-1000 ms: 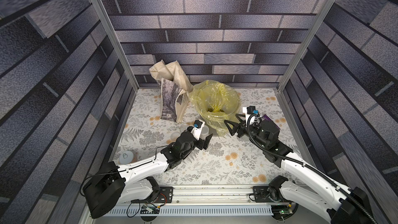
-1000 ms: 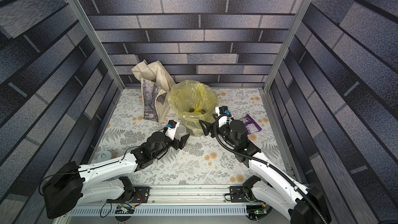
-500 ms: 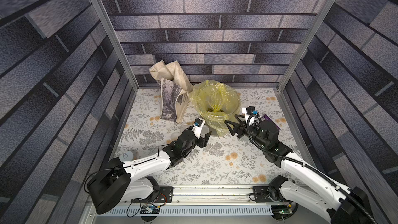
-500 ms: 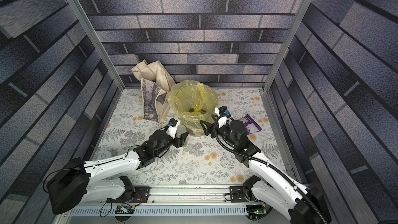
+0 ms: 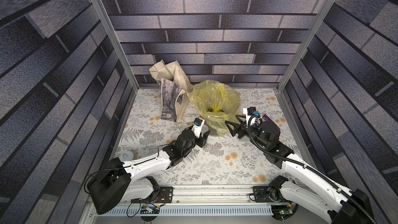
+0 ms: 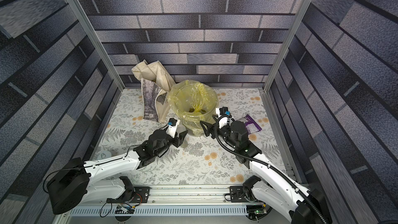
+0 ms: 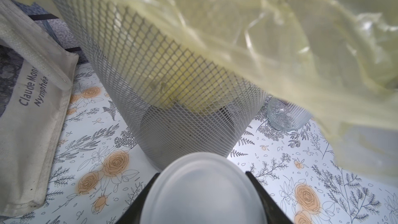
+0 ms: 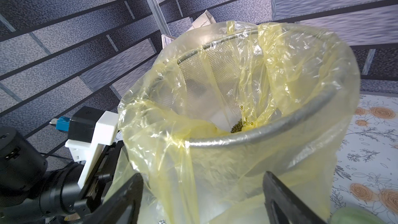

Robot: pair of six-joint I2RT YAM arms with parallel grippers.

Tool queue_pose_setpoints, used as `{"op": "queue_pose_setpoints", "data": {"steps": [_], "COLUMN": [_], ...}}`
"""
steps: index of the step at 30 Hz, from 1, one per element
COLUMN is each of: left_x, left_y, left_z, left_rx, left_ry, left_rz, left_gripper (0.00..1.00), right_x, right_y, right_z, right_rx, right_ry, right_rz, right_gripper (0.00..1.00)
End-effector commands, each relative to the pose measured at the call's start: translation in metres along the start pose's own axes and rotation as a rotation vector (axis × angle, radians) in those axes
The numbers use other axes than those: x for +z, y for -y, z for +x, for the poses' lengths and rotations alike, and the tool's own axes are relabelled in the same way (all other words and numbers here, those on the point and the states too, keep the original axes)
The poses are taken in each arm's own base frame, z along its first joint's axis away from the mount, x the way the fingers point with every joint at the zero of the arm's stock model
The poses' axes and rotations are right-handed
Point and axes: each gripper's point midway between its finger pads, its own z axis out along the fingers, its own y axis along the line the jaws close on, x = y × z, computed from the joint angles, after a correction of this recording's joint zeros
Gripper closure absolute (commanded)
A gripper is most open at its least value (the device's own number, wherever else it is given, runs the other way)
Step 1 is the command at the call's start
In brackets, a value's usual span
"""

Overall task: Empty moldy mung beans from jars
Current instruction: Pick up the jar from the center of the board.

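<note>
Floral tabletop (image 5: 215, 164), grey brick-print walls (image 5: 215, 39). Far left sat one small round whitish piece (image 5: 127, 155), jar or lid, couldn't tell. Then one tote (image 5: 172, 100). Left gripper (image 7: 200, 176) had jaws either side of one lidded jar (image 7: 202, 197); no idea if they gripped. One bagged bin (image 8: 237, 141) held the beans (image 8: 237, 126), one ribbed jar (image 7: 284, 115) just beside it. Right gripper (image 5: 231, 119) was near the bin, jaws apart, empty.

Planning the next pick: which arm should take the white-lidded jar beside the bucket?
Left. The left gripper flanks the jar's whitish lid; the right gripper hangs open on the other side of the bucket, which likely blocks its way.
</note>
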Motion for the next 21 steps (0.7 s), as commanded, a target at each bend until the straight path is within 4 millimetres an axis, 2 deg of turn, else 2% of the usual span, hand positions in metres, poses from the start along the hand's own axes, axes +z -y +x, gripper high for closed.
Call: {"op": "queue_pose_setpoints", "data": {"steps": [1,9,13,21], "left_x": [-0.001,-0.010,-0.020,-0.035], "left_y": [-0.002,-0.004,-0.001,0.001], "left_z": [-0.006,-0.011,-0.021,-0.031], "left_rx": [-0.021,-0.053,-0.059,-0.050], "left_ry": [0.008,0.018,0.026,-0.008], "left_rz": [-0.004,-0.009,-0.001,0.002], "left_gripper": [0.43,0.46,0.47,0.48], "right_x": [-0.003,-0.004,-0.004,-0.005], "right_y": [0.005,0.005,0.001,-0.015], "right_z": [0.005,0.006,0.006,0.003], "right_rx": [-0.005,-0.010,-0.007,-0.008], "right_ry": [-0.006,-0.007,-0.002,0.014], "right_rz": [0.023,0.019,-0.003,-0.100], "right_gripper": [0.12,0.12,0.00,0.00]}}
